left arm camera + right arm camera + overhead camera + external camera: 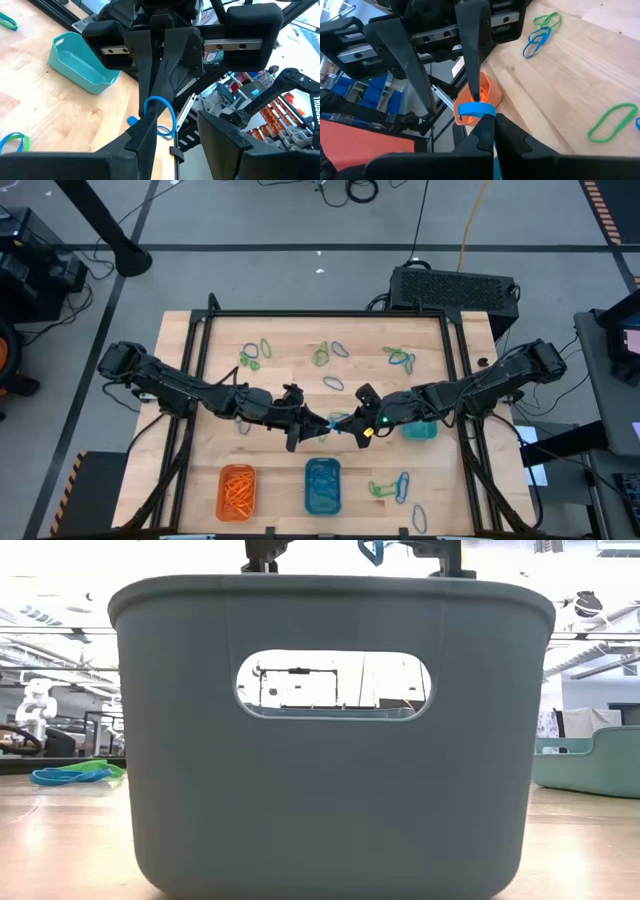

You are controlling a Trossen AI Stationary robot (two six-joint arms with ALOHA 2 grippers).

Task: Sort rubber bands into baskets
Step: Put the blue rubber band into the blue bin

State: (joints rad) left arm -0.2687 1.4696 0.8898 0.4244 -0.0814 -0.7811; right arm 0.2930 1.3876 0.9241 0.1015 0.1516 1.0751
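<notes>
Blue rubber band (pixel 476 110) pinched in closed right gripper (pixel 357 427) above blue basket (pixel 322 486), looped over one finger (pixel 150 127) of the spread left gripper (pixel 318 423); best completed by closing left first, releasing right second, then lowering over blue basket.

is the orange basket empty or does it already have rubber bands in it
Not empty. In the high view the small orange plastic basket near the table's front edge holds a heap of thin orange rubber bands; how many cannot be told.
</notes>
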